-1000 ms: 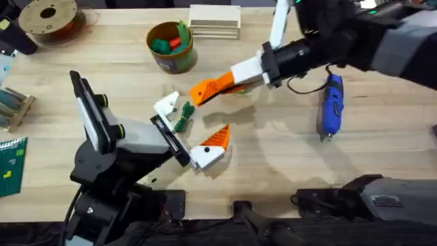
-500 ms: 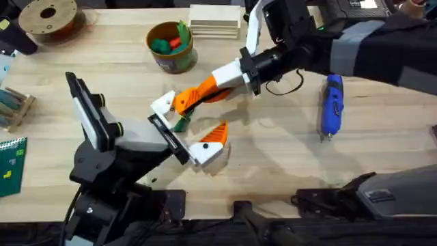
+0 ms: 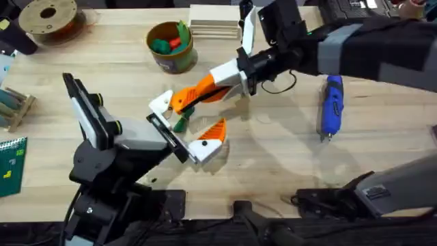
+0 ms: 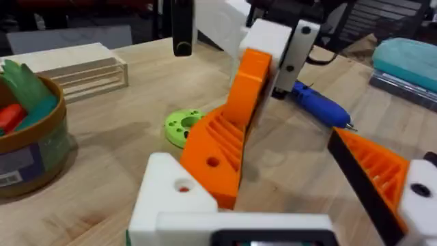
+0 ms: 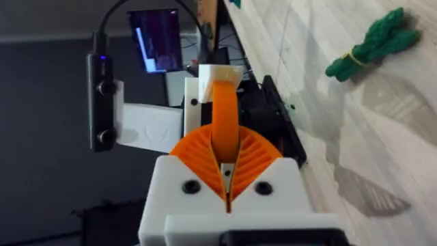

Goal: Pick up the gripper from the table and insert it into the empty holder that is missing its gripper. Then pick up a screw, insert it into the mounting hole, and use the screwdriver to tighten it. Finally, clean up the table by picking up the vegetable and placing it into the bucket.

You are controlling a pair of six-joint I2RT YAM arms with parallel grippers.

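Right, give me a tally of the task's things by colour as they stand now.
Orange: 1, the gripper
White: 1, the holder
Blue: 1, the screwdriver
Dark green: 1, the vegetable
Olive-yellow: 1, the bucket
Total: 5

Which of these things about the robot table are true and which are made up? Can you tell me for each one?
1. The right gripper is pinching the loose orange gripper. True.
2. The orange gripper is being put against the white holder on the left arm. True.
3. The blue screwdriver is held by the left arm. False: it lies on the table by itself.
4. The green leafy vegetable is already in the bucket. False: it lies on the table near the holder.
5. The bucket has toys in it. True: green and red pieces show inside.
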